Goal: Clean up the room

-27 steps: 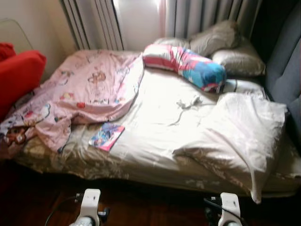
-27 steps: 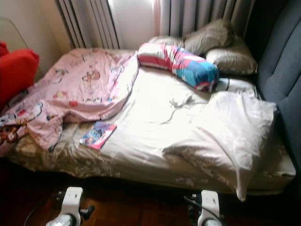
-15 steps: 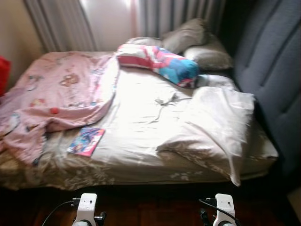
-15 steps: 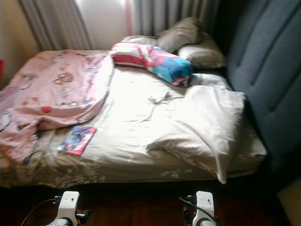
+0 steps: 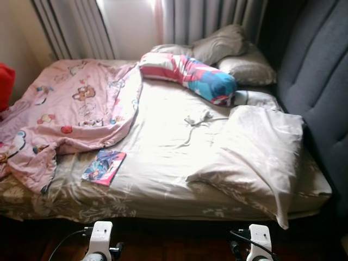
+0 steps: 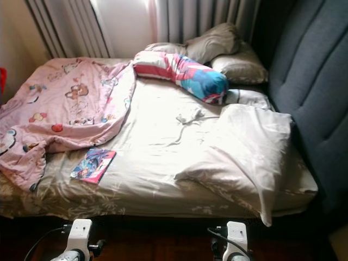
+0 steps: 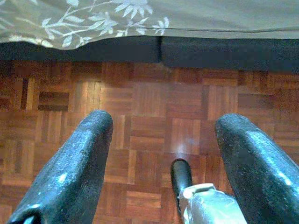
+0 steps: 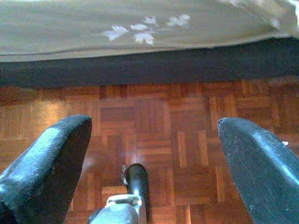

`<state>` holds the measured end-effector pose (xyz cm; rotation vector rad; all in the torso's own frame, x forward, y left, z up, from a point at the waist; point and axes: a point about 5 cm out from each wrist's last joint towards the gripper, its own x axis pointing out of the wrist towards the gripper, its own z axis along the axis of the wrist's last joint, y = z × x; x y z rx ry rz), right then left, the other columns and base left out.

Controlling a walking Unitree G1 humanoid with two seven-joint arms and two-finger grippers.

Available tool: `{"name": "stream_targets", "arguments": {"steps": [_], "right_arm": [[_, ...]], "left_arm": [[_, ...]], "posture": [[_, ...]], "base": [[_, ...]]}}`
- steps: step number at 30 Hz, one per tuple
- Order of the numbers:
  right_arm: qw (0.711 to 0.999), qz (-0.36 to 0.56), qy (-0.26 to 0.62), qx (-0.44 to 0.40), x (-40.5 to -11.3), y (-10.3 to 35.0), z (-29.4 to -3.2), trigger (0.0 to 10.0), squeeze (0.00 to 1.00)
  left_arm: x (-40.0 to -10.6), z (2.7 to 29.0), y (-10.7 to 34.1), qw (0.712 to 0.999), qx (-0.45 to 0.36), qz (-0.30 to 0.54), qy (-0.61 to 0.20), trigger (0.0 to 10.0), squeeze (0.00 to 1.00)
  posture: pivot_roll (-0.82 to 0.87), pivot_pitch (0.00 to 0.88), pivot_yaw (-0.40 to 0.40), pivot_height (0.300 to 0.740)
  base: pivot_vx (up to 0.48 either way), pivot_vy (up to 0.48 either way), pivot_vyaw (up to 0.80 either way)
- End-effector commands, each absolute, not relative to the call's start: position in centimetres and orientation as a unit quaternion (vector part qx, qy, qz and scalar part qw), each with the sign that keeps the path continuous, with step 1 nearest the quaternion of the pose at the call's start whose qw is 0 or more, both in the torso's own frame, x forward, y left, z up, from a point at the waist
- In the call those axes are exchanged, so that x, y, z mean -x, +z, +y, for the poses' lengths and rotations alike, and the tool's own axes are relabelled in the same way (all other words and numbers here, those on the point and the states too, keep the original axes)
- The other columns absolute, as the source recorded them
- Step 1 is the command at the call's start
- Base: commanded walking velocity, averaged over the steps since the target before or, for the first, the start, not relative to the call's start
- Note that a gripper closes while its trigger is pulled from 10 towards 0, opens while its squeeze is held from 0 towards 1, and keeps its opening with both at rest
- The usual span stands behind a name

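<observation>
An unmade bed (image 5: 163,190) stands before me. A pink cartoon blanket (image 5: 70,109) lies crumpled over its left half. A small colourful book (image 5: 104,167) rests near the front edge, beside the blanket. A striped pink and blue bolster (image 5: 190,76) lies across the head end, and a large beige pillow (image 5: 261,152) sprawls on the right. A thin white cable (image 5: 198,119) lies mid-bed. Both arms hang low in front of the bed. My left gripper (image 7: 161,154) is open over the parquet floor. My right gripper (image 8: 154,154) is open too, holding nothing.
Grey pillows (image 5: 239,54) are stacked at the head by the curtains (image 5: 206,22). A dark padded headboard (image 5: 321,87) runs along the right. A red cushion (image 5: 5,81) shows at the far left. Parquet floor (image 7: 154,98) lies between me and the bed base.
The camera has swung right and then partly back left, so the bed shifted in view. Nothing on the bed has moved. Both arms still hang low.
</observation>
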<state>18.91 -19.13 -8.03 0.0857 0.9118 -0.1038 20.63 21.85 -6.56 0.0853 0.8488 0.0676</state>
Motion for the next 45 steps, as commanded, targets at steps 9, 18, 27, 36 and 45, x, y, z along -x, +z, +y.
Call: {"name": "stream_targets", "arguments": {"steps": [9, 18, 27, 36, 45], "right_arm": [[0.898, 0.436, -0.05, -0.044, -19.12, -7.95, -18.92, 10.0, 0.0], [0.898, 0.434, -0.049, -0.044, -19.12, -7.94, -18.91, 10.0, 0.0], [0.902, 0.427, -0.051, -0.046, -19.25, -7.84, -18.93, 10.0, 0.0], [0.903, 0.425, -0.046, -0.044, -19.29, -7.81, -18.92, 10.0, 0.0], [0.905, 0.424, -0.036, -0.028, -19.39, -7.74, -18.96, 10.0, 0.0]], "left_arm": [[-20.19, 22.13, -6.76, 0.906, -0.039, 0.42, 0.037, 10.0, 0.0], [-20.15, 22.14, -6.79, 0.905, -0.043, 0.421, 0.037, 10.0, 0.0], [-20.23, 22.11, -6.75, 0.906, -0.042, 0.42, 0.037, 10.0, 0.0], [-20.19, 22.03, -6.79, 0.905, -0.045, 0.421, 0.033, 10.0, 0.0], [-20.11, 21.98, -6.84, 0.905, -0.045, 0.422, 0.031, 10.0, 0.0]], "posture": [[-0.01, 0.0, 0.031, 0.74], [-0.01, 0.0, 0.03, 0.74], [-0.01, 0.0, 0.029, 0.74], [-0.01, 0.0, 0.029, 0.74], [-0.01, 0.0, 0.027, 0.74]], "base": [[0.332, 0.0, 0.0], [0.174, 0.0, -0.75], [0.0, 0.0, -0.09], [0.0, 0.0, 0.0], [0.0, -0.029, 0.39]]}}
